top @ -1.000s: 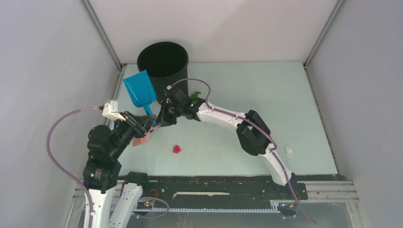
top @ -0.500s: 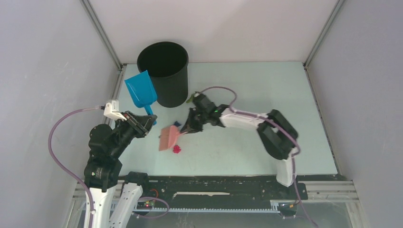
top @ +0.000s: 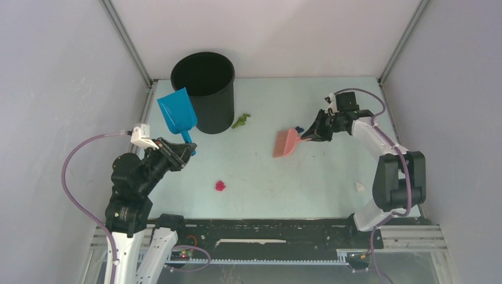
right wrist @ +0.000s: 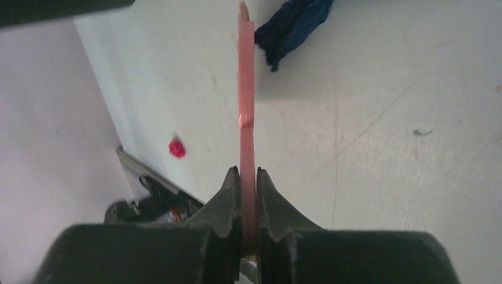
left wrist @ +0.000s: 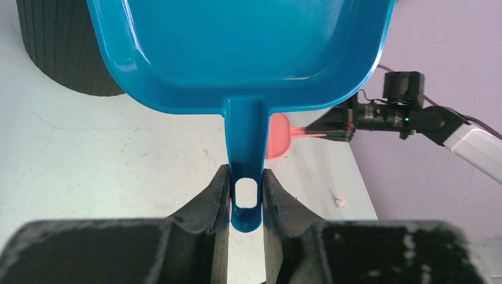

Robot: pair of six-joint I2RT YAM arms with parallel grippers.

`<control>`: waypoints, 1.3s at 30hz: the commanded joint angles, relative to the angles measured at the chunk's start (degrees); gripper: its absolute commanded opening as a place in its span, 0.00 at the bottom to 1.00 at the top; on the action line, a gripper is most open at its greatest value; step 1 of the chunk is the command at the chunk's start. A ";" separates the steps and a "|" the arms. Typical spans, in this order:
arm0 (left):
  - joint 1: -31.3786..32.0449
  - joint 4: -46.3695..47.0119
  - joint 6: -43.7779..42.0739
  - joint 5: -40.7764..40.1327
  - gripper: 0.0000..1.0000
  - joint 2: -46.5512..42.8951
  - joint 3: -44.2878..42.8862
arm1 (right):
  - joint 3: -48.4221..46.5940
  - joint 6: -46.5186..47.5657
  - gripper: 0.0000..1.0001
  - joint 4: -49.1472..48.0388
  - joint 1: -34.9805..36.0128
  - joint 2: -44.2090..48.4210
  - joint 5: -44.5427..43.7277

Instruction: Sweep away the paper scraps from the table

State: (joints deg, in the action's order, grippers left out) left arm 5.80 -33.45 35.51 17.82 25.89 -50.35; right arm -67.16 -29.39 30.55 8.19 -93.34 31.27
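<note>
Four paper scraps (top: 220, 186) on table (top: 331, 177); left tool (left wrist: 245, 183) clamps one dustpan (left wrist: 237, 47), right tool (right wrist: 248, 177) clamps one brush (top: 285, 142).

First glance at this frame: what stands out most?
The blue dustpan, gripped by its handle in the left gripper, is beside the black bin at far left. The right gripper holds the pink brush mid-table by a dark blue scrap; a magenta scrap lies alone toward the near edge.
</note>
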 commanded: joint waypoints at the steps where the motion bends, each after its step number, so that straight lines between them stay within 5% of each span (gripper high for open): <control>1: -0.31 2.60 -1.65 0.00 0.00 0.94 -0.55 | -2.80 14.64 0.00 8.99 1.33 6.81 17.03; 5: -0.24 3.54 -0.97 0.87 0.00 1.56 -0.82 | -3.11 16.90 0.00 6.09 6.77 11.01 22.36; 10: -0.26 2.88 -0.97 0.56 0.00 0.81 -1.78 | -6.93 21.27 0.00 6.06 18.98 9.54 16.75; 15: -0.25 0.99 -0.61 1.04 0.00 0.04 -1.12 | -14.75 20.46 0.00 4.12 28.59 -0.52 18.37; 22: -0.26 0.19 0.13 2.04 0.00 -0.48 -0.41 | -31.74 21.33 0.00 13.40 36.05 -19.09 17.82; 31: -0.26 0.18 -1.31 2.93 0.00 0.10 -0.01 | -25.18 17.01 0.00 11.09 34.06 -20.63 9.08; 39: -0.18 2.00 -1.44 4.01 0.00 1.91 1.40 | -14.07 16.43 0.00 8.37 24.11 -13.25 3.72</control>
State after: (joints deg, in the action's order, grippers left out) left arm 5.80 -33.89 35.46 19.99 26.04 -49.36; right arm -83.92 -12.40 40.32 37.56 -112.73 40.71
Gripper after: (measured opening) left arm 0.232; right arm 0.095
